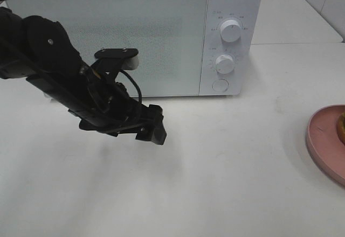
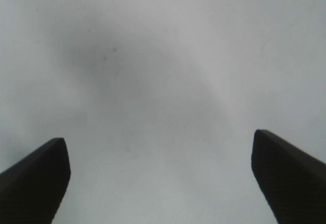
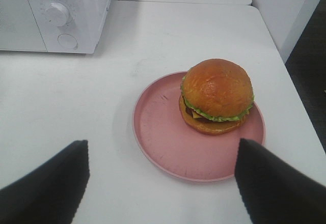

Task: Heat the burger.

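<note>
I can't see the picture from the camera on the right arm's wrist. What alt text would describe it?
A burger with a golden bun and green lettuce sits on the far side of a round pink plate on a white table. The two dark tips of the open right claw frame the near edge, holding nothing, and a white microwave with round knobs stands beyond.

head camera view | plate [image 1: 322, 140]: cut by right edge | burger [image 1: 341, 126]: only a sliver | microwave [image 1: 135, 11]: top cropped
</note>
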Robot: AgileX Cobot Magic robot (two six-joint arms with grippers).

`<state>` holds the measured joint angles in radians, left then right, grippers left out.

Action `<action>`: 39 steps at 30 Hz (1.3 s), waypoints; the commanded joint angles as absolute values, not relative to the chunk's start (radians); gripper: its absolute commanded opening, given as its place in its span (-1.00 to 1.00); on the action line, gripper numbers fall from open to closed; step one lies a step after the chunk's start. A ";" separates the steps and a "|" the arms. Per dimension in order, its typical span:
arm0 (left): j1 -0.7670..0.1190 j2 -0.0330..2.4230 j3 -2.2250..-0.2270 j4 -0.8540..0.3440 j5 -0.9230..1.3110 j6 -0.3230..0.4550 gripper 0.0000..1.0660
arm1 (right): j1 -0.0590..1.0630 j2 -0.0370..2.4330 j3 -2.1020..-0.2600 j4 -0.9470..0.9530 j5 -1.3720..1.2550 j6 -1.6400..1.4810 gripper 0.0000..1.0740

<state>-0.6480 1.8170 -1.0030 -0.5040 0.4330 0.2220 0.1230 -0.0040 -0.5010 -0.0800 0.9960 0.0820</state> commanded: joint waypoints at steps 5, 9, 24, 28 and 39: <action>-0.566 1.729 -1.027 -0.483 0.690 0.209 0.68 | 0.118 -0.036 -0.499 -0.084 0.997 0.071 0.42; -0.514 1.664 -1.027 -0.464 0.816 0.226 0.68 | 0.118 -0.036 -0.499 -0.084 0.997 0.071 0.42; -0.152 1.461 -1.027 -0.337 1.112 0.221 0.68 | 0.118 -0.036 -0.499 -0.084 0.997 0.071 0.42; -0.056 1.413 -1.026 -0.303 1.209 0.220 0.68 | 0.118 -0.036 -0.499 -0.084 0.997 0.071 0.42; 0.047 1.119 -0.940 -0.278 1.244 0.194 0.68 | 0.118 -0.036 -0.499 -0.084 0.997 0.071 0.42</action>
